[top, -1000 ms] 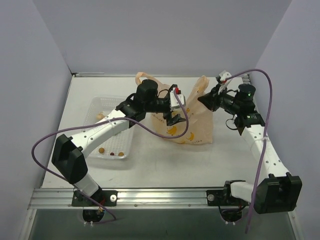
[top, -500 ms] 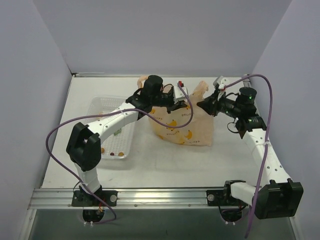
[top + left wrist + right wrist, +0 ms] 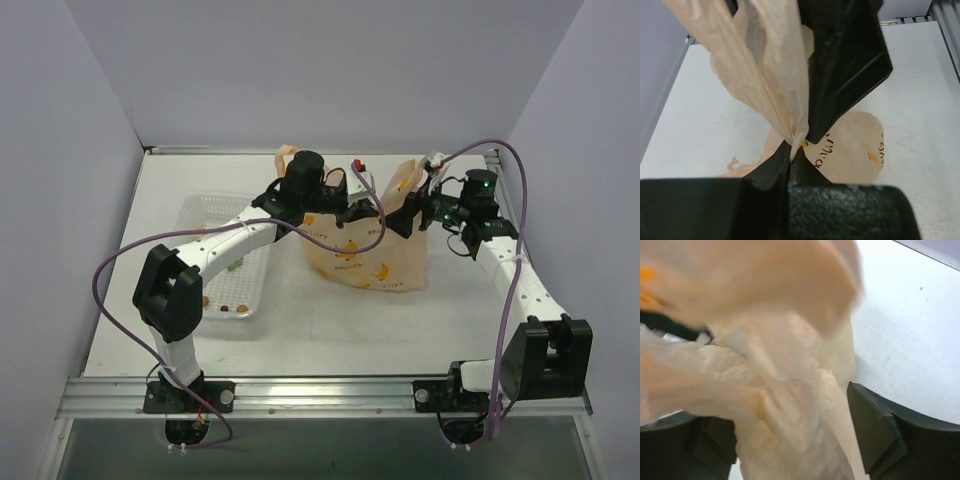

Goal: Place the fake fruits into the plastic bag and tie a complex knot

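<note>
The peach plastic bag [image 3: 365,262] with banana prints stands bulging at the table's middle. A few small fake fruits are in the tray. My left gripper [image 3: 368,208] reaches over the bag's top from the left. In the left wrist view the left gripper [image 3: 796,145] is shut on a gathered strip of the bag's film [image 3: 770,75], which runs up from the pinch. My right gripper [image 3: 408,215] is at the bag's upper right edge. In the right wrist view it [image 3: 790,440] stands open, with crumpled bag film [image 3: 790,405] loose between its fingers [image 3: 880,430].
A white mesh tray [image 3: 200,215] lies left of the bag, with a few small fake fruits [image 3: 222,303] at its near end. Purple cables [image 3: 520,200] loop over both arms. Walls close in the left, back and right. A metal rail [image 3: 320,395] runs along the near edge.
My left gripper swung back over the bag's top and shut on its film. My right gripper opened, let go of the right handle and moved down against the bag.
</note>
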You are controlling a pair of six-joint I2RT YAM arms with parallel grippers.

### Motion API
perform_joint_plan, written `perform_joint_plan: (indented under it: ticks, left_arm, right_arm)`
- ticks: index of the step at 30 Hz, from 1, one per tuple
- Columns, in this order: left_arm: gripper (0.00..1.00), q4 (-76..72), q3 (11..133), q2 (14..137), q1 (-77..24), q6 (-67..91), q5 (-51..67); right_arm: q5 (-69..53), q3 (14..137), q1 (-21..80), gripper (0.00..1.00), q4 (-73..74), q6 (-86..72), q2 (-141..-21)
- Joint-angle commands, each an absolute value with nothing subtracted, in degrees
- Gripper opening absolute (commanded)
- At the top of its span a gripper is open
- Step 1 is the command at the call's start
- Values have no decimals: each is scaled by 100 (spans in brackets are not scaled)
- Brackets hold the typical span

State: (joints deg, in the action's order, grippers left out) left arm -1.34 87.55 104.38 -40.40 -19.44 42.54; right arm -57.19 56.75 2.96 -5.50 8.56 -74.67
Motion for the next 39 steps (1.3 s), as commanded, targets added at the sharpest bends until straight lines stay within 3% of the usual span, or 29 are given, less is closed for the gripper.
perform_joint_plan:
  ticks: [1, 3, 4, 6, 7, 9, 13, 16, 19, 21, 22, 23, 25, 26, 33, 39]
  left_arm:
    - [0, -422, 8763, 10274, -4052, -1925, 4421]
    - [9, -352, 8789, 10266, -4052, -1960, 4342]
    - [14, -325, 8789, 10257, -4052, -1969, 4255]
    - [37, -264, 8824, 10196, -4026, -1969, 4123]
    - [43, -220, 8842, 10161, -3991, -2012, 4096]
    - [63, -9, 8929, 10055, -3859, -2274, 4087]
    - [78, 895, 9131, 10046, -3683, -3250, 4087]
    - [83, 1309, 9202, 10177, -3639, -3848, 3982]
    - [81, 1353, 9176, 10362, -3630, -4077, 3824]
    - [69, 1424, 9123, 10476, -3621, -4244, 3823]
    - [59, 1424, 9097, 10503, -3612, -4263, 3875]
    - [39, 1415, 9062, 10520, -3630, -4271, 3937]
    - [18, 1371, 9018, 10521, -3647, -4263, 4078]
    - [2, 1362, 8965, 10521, -3700, -4219, 4069]
    - [0, 520, 8273, 10424, -4086, -3666, 2850]
    - [0, 193, 8411, 10652, -4201, -3147, 2136]
  right_arm:
    - [-5792, 5836, 299, 76, -1765, -183, -7620]
    - [-5888, 5915, 351, 61, -1758, -211, -7672]
    - [-6045, 6011, 395, 40, -1680, -159, -7690]
    - [-6143, 6090, 396, 19, -1399, -44, -7752]
    - [-6170, 6108, 396, 0, -1337, 156, -7761]
    - [-6161, 6108, 396, 0, -1205, 507, -7708]
    - [-6310, 6152, 404, 0, -932, 1079, -7638]
    - [-6416, 6240, 378, 0, -730, 1274, -7690]
    - [-6425, 6240, 387, 0, -694, 1388, -7725]
    - [-6425, 6275, 387, 0, -694, 1415, -7787]
    - [-6407, 6336, 378, 0, -703, 1415, -7822]
    - [-6372, 6363, 378, 0, -703, 1415, -7848]
    - [-6224, 6433, 360, 0, -747, 1345, -7954]
    - [-6092, 6468, 352, 0, -904, 1005, -8015]
    - [-4783, 7092, 229, 0, -1081, -1672, -8849]
    - [-5307, 6865, 185, 1, -1423, -2619, -8860]
